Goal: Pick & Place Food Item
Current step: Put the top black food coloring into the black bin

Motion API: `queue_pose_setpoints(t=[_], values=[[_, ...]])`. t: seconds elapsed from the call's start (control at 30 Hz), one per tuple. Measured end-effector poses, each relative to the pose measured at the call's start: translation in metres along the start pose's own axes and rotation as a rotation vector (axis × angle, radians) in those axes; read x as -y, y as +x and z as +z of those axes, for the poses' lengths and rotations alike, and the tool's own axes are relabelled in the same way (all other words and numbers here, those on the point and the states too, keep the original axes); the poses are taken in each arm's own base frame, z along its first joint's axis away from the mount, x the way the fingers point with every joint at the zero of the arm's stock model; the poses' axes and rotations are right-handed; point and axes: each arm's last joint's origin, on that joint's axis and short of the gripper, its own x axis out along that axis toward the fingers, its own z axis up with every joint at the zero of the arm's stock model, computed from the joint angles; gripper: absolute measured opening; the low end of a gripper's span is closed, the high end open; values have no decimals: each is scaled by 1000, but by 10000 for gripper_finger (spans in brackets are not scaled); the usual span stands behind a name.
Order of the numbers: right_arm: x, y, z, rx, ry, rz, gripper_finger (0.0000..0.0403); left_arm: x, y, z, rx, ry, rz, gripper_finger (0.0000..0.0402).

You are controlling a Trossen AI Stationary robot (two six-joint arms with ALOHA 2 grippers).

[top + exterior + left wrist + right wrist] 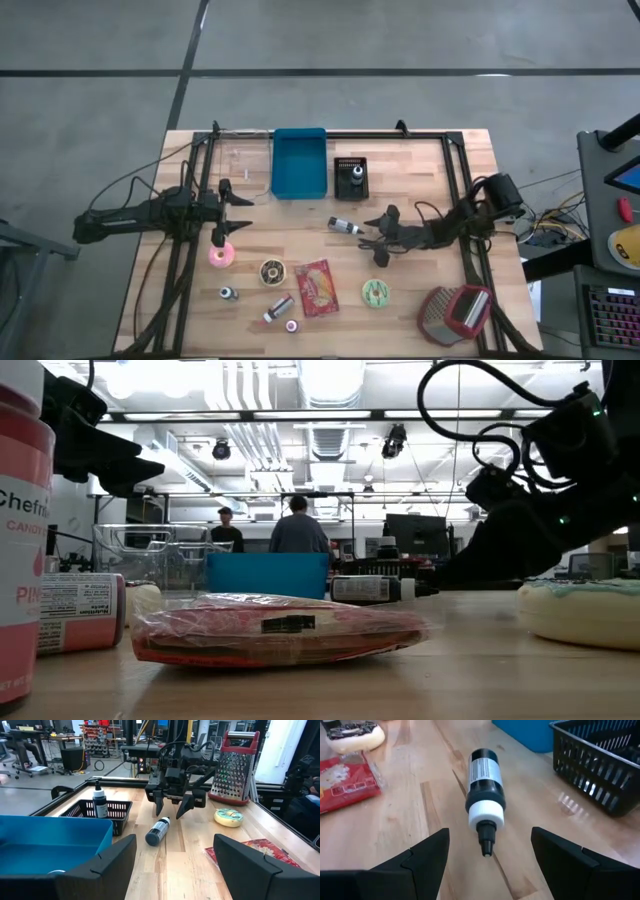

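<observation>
A black bottle (pixel 485 785) with a white cap lies on its side mid-table (pixel 346 225), its nozzle pointing at my right gripper (pixel 378 238). That gripper stands open just to the bottle's right, low over the table and slanting down, one finger on either side of the nozzle tip (pixel 486 851) without touching it. A red food packet (pixel 318 287), a green-iced donut (pixel 376 292), a chocolate donut (pixel 272 271) and a pink donut (pixel 220 256) lie flat nearer the front. My left gripper (pixel 238 210) waits open at the left, holding nothing.
A blue bin (pixel 300 162) and a black basket (pixel 351 177) holding a bottle stand at the far side. A red-handled grater (pixel 455 312) stands front right, and small jars (pixel 229 293) lie front left. People stand in the room beyond the table (pixel 298 530).
</observation>
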Motion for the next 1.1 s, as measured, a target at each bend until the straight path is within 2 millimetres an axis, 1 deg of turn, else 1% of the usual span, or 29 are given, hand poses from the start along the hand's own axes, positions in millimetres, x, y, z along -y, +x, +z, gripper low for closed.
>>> queue_pose_setpoints(t=[0.23, 0.87, 1.1], values=[[-1, 6, -5, 5, 8, 0, 279, 0, 0, 0, 0, 0, 1, 273], [1, 18, 3, 34, 30, -24, 279, 0, 1, -1, -8, -1, 1, 273], [-1, 24, 3, -1, 13, -37, 269, 0, 1, -1, -8, -1, 1, 273]])
